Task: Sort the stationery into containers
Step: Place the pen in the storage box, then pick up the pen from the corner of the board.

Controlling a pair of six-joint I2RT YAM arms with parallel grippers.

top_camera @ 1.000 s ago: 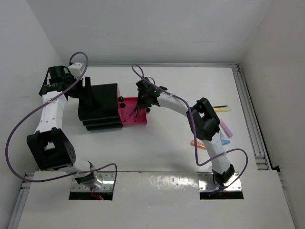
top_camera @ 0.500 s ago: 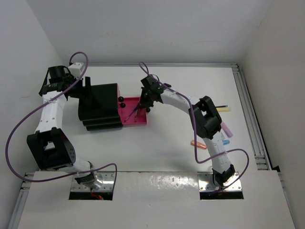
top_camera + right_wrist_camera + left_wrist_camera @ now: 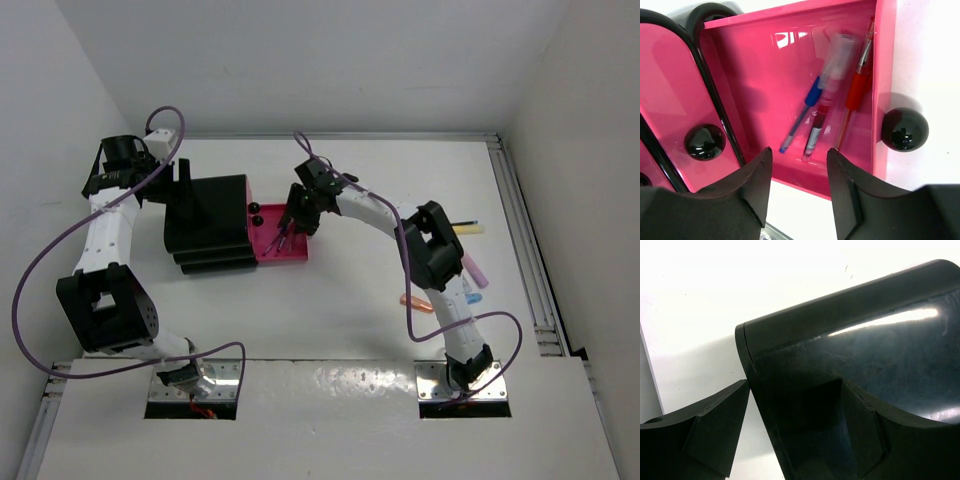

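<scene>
White arms (image 3: 105,235), black joints (image 3: 433,252), looping purple cables (image 3: 165,110)

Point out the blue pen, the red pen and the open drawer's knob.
blue pen (image 3: 811,96): right wrist view, blue grip.
red pen (image 3: 858,91): right wrist view, red barrel.
open drawer's knob (image 3: 904,129): right wrist view, ball's centre.

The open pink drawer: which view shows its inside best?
Right wrist: the drawer fills the frame, three pens inside. Top external shows it small, under the right gripper. Left wrist shows only the black box.
</scene>
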